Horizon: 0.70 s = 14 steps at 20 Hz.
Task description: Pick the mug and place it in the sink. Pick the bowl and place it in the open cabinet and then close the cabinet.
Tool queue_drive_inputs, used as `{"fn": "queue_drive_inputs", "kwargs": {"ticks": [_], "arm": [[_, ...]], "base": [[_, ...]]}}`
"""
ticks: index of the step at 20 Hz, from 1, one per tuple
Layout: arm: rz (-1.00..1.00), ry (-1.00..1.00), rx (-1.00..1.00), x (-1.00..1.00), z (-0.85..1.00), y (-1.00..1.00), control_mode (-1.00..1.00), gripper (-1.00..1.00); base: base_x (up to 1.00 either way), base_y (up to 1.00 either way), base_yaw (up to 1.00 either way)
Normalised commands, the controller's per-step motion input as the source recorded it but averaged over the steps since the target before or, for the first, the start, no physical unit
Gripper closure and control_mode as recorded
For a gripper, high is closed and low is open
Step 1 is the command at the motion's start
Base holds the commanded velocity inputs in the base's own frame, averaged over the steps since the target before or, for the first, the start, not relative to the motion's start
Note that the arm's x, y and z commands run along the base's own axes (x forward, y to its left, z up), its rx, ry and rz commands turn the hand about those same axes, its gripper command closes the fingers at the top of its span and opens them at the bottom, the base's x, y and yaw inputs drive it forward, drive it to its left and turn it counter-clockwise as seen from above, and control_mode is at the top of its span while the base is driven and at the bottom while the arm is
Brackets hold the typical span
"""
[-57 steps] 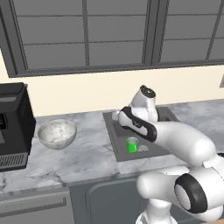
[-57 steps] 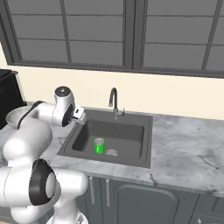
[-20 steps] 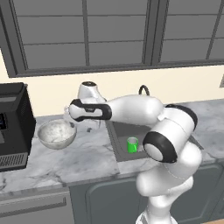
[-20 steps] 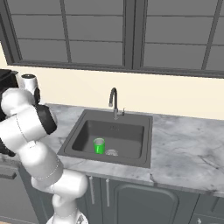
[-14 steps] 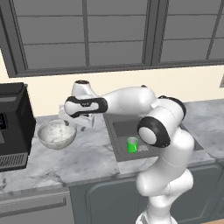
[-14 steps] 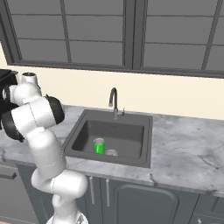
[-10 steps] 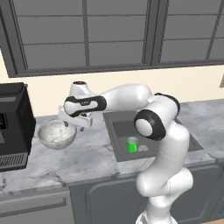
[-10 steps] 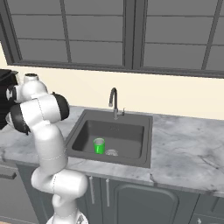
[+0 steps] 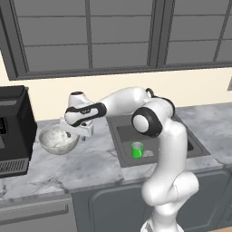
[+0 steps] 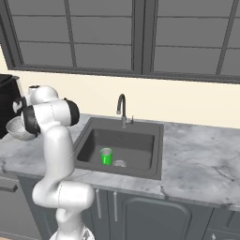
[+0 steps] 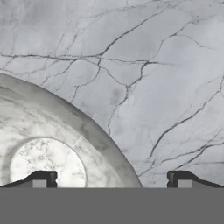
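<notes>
No legible text or markings

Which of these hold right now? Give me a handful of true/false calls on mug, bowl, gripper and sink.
1. The mug stands upright in the sink. True.
2. The gripper is shut on the bowl. False: its jaws are wide open, straddling the bowl's rim, nothing held.
3. The bowl is in the sink. False: it sits on the marble counter, left of the sink.
4. The faucet stands at the sink's back edge. True.
5. The mug is red. False: bright green.
</notes>
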Motion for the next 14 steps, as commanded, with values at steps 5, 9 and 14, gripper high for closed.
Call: {"fn": "queue_drive_inputs", "kwargs": {"ticks": [5, 9, 14], "arm": [[0.00, 0.03, 0.00, 0.00, -0.32, 0.05, -1.00, -1.00], [0.00, 0.01, 0.00, 0.00, -0.18, 0.04, -1.00, 1.00], [0.00, 0.00, 0.00, 0.00, 0.00, 0.01, -1.00, 1.00]], "base": [[0.00, 0.00, 0.00], [0.00, 0.00, 0.00], [0.00, 0.00, 0.00]]}}
